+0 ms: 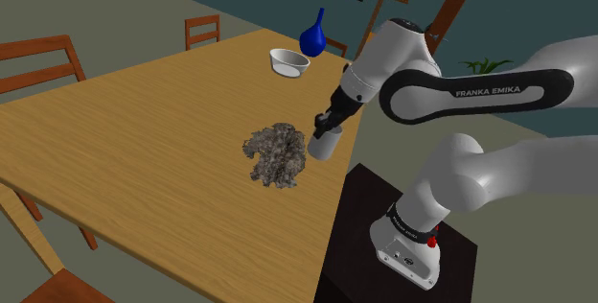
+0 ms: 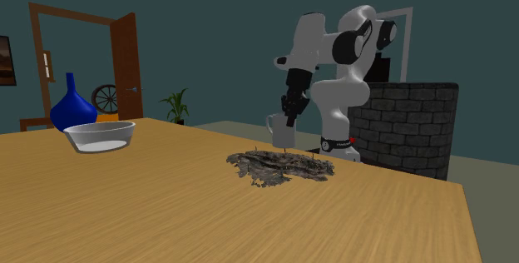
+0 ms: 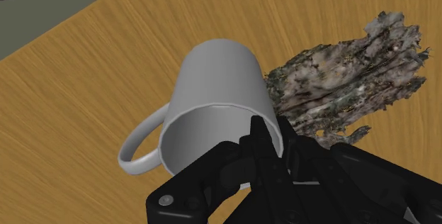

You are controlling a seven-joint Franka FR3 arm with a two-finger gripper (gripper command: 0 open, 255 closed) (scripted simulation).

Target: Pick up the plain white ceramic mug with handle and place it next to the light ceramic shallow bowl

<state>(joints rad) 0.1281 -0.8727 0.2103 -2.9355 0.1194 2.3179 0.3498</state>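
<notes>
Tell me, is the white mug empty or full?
Empty, as far as shown: the wrist view looks into the mug and shows bare grey inner wall, no contents.

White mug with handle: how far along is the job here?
Done: the black gripper is shut on the rim of the plain white handled mug, beside the grey crumpled mass. In hand: the lift; table clearance is unclear. Left: carrying it to the light shallow bowl by the blue vase and setting it down.

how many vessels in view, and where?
3: white mug in the hand, beside the grey lump; shallow bowl toward the table's far end in the shoulder view; blue vase close beside that bowl. None looks hidden.
</notes>
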